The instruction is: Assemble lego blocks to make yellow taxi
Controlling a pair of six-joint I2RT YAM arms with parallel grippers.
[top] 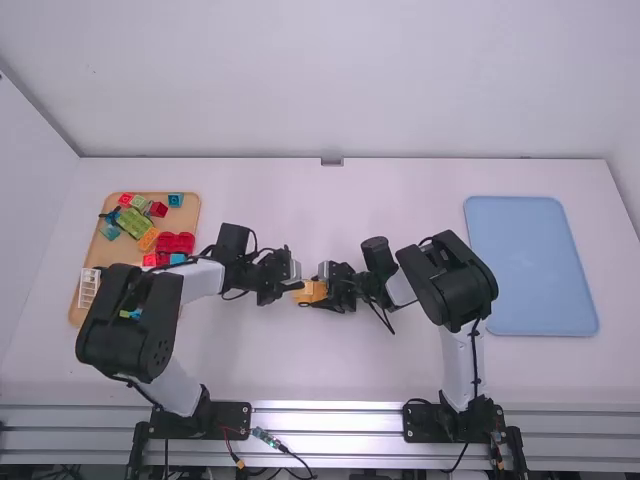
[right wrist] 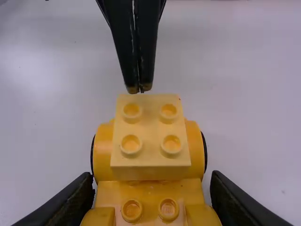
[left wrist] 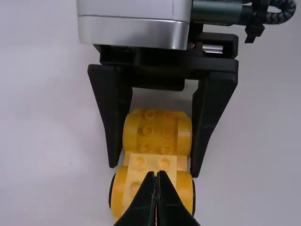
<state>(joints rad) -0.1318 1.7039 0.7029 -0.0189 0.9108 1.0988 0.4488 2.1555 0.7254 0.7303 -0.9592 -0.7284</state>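
At the dial's centre on the white table (top: 330,360), yellow car (top: 314,291), part-built, with rounded pieces at both ends and pale yellow block (right wrist: 150,160), studs upward, across the 9 o'clock end. Close above or against that block's 9 o'clock edge, left gripper (right wrist: 139,89), fingers brought together, nothing between; contact with the block impossible to tell. On the car's 3 o'clock end, right gripper (left wrist: 154,170), fingers parted only to body width, one against each flank, apparently clamped.

Probably at the pressing-down step, with the pale block perhaps not fully seated. Main danger there: force on the 9 o'clock edge alone, likely to lever up the block's 3 o'clock edge and leave a gap. Also possible: narrow closed tips skidding off a smooth edge or between studs, then shoving the block askew. With hold at just the 3 o'clock end, could pivot the whole car in the grip, dipping at 9 o'clock. Too tight a squeeze, and could pop loose the rounded pieces; too light, and could slide towards 3 o'clock under a push. Little room between grippers, hence some risk of a knock.

Farther out, towards 10 o'clock, wooden tray (top: 100,255) with loose coloured blocks (top: 133,223); towards 3 o'clock, blue tray (top: 530,265).
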